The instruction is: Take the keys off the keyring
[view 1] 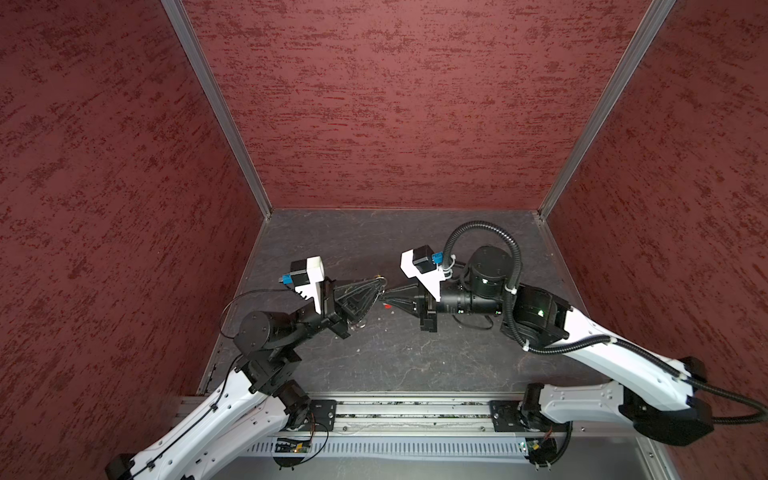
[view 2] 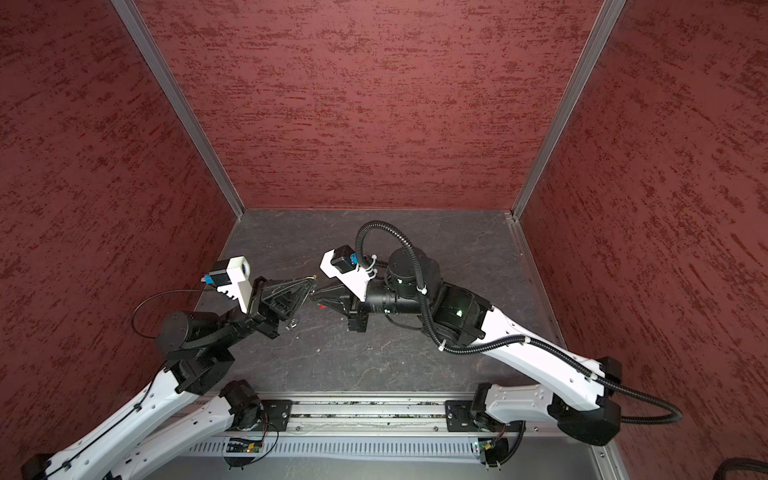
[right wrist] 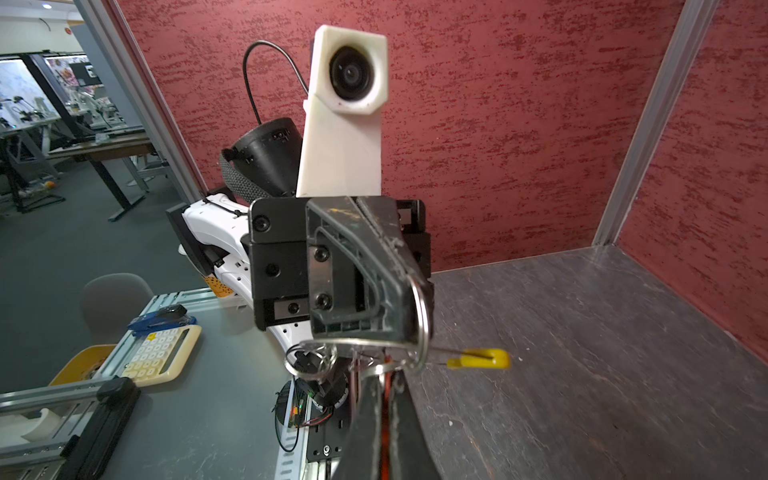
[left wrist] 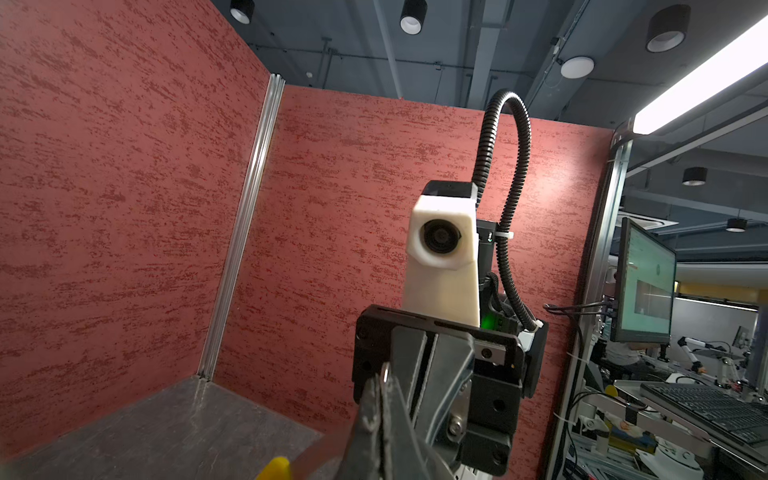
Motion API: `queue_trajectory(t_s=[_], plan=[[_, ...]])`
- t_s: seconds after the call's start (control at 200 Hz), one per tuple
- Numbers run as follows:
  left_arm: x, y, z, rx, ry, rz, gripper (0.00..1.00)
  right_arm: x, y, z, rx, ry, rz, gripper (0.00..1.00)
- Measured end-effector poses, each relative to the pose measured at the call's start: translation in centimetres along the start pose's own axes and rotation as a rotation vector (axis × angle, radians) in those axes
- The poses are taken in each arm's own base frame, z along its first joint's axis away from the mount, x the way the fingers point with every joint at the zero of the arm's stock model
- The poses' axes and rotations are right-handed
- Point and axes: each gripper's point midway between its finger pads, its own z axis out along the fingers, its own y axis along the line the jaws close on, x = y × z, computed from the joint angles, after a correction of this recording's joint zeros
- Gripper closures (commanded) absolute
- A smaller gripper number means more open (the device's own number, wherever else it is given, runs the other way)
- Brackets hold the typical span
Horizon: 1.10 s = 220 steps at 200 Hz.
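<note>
Right wrist view is showing the keyring, thin silver metal rings with a yellow-tagged key, hanging in the air between the two claws, well above the dark grey stone-patterned tabletop [right wrist: 582, 353]. Its large ring is looping around the tip of the left gripper [right wrist: 409, 320], whose jaws are pinching tight on it, by my judgement to anchor it. The right gripper [right wrist: 384, 376] is clamping closed on the key with the oblong red-orange plastic tag [right wrist: 387, 395], so that key can be worked off along the ring.

Both top views are giving only the tip-to-tip meeting and a red speck [view 1: 387, 306]. Left wrist view is adding a ring edge [left wrist: 385, 374] poking from its own closed jaws. The blue-tagged key is not showing clearly. A small glint under the left gripper [view 2: 291, 323] may be it, but it is too small to tell.
</note>
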Motion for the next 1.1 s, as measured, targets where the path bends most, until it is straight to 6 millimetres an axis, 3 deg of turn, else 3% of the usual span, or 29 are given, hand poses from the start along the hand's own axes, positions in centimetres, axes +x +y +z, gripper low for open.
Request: queue_trajectory(t_s=[0.271, 0.536, 0.842, 1.102], plan=[[-1.1, -0.1, -0.2, -0.004, -0.043, 0.014, 1.0, -1.1, 0.0, 0.7, -0.022, 0.039, -0.036, 1.0], [0.9, 0.9, 0.1, -0.031, 0.033, -0.026, 1.0, 0.7, -1.5, -0.2, 0.042, 0.092, -0.02, 1.0], [0.9, 0.8, -0.3, -0.036, 0.039, -0.026, 1.0, 1.0, -0.6, 0.7, -0.028, 0.183, -0.025, 1.0], [2.6, 1.1, -0.4, -0.044, 0.11, -0.058, 1.0, 3.0, -1.1, -0.2, 0.015, 0.185, -0.008, 1.0]])
